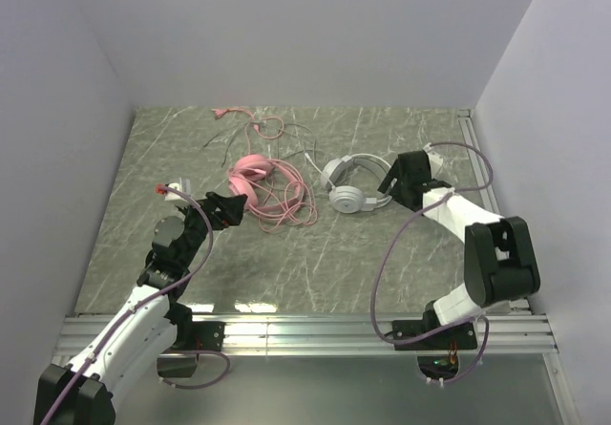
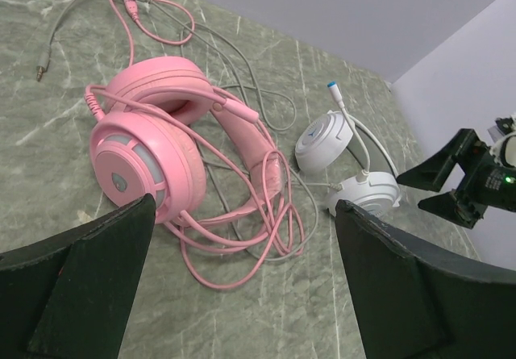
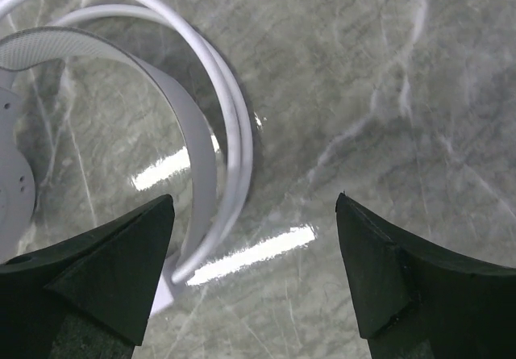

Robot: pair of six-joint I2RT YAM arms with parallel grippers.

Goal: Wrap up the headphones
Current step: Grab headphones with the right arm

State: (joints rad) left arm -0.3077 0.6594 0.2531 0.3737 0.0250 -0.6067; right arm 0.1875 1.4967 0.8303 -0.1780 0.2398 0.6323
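The pink headphones [image 1: 251, 179] lie at the table's middle, their pink cord [image 1: 286, 210] in loose loops beside them and trailing to the back. The white-grey headphones [image 1: 349, 184] lie just to the right, with a thin grey cord [image 1: 307, 154] running back. My left gripper [image 1: 229, 207] hovers open just near-left of the pink cups [image 2: 149, 145], the pink cord loops [image 2: 242, 246] in front of its jaws and nothing between them. My right gripper [image 1: 394, 184] is open at the white headband [image 3: 219, 133], which passes close by its left finger [image 3: 121, 270], ungripped.
White walls close in the green marbled table [image 1: 286, 263] on the left, back and right. An aluminium rail [image 1: 315, 331] runs along the near edge and another [image 1: 474, 153] along the right edge. The pink cord's plug [image 1: 221, 112] lies at the back.
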